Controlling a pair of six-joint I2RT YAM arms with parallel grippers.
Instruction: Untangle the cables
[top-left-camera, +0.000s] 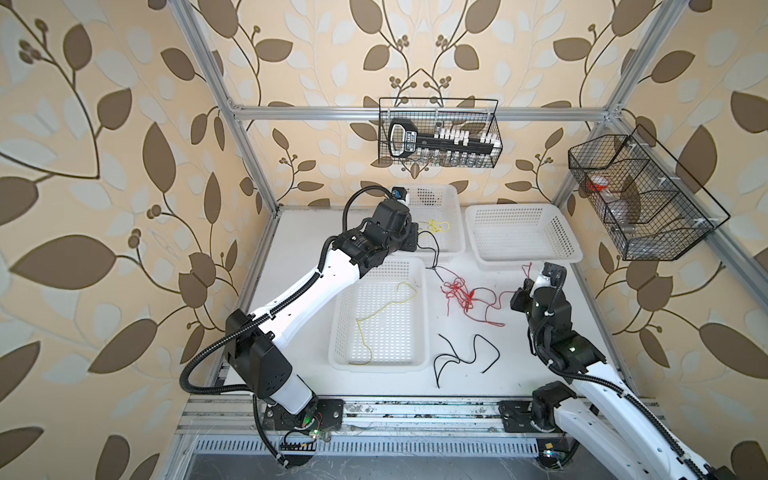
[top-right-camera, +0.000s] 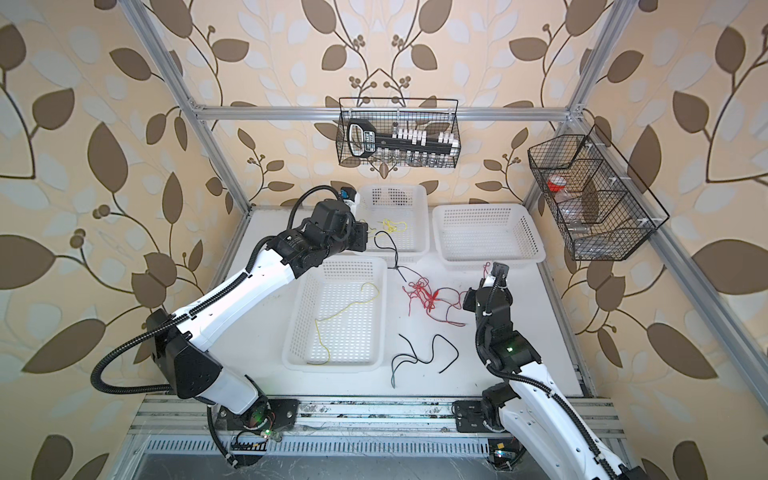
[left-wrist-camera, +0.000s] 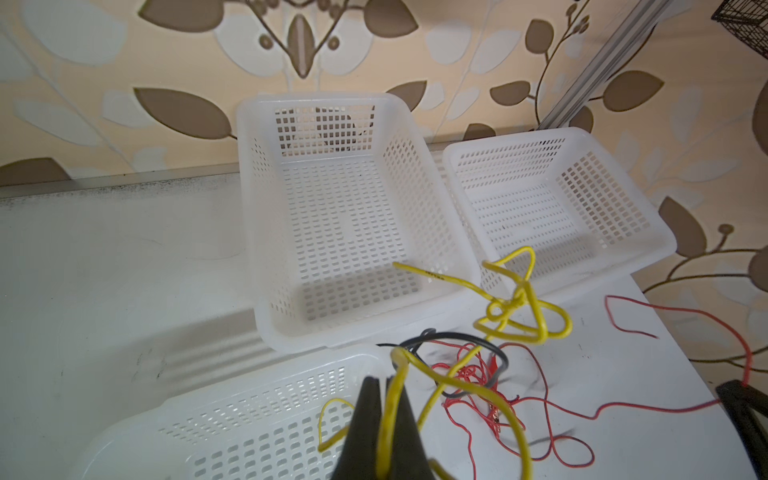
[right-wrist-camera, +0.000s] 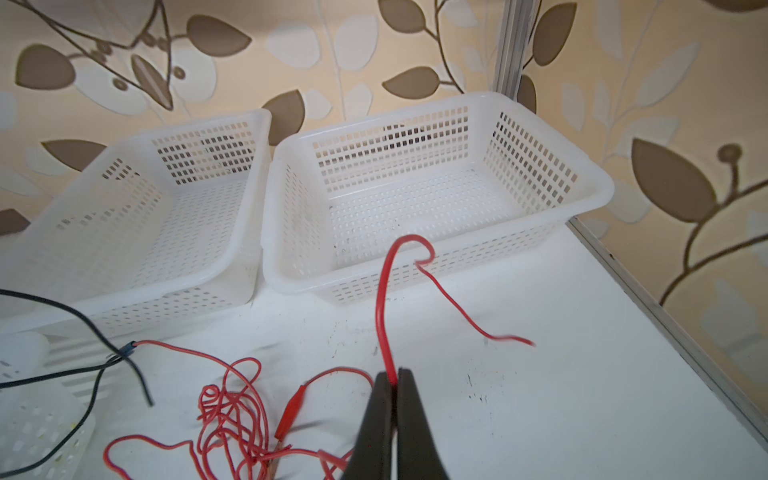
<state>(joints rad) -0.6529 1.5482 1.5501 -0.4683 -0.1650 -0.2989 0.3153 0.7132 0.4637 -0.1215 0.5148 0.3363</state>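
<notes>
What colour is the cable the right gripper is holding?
Red. The right gripper pinches the red cable, clearest in the right wrist view.

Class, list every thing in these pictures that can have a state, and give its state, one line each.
left gripper, shut on the knotted yellow cable
right gripper, shut on a red cable
red tangle, knotted, lying on the table
black cable, loose on the table, apart from the tangle
single yellow cable, lying inside the near basket
far right basket, holds no cable
</notes>
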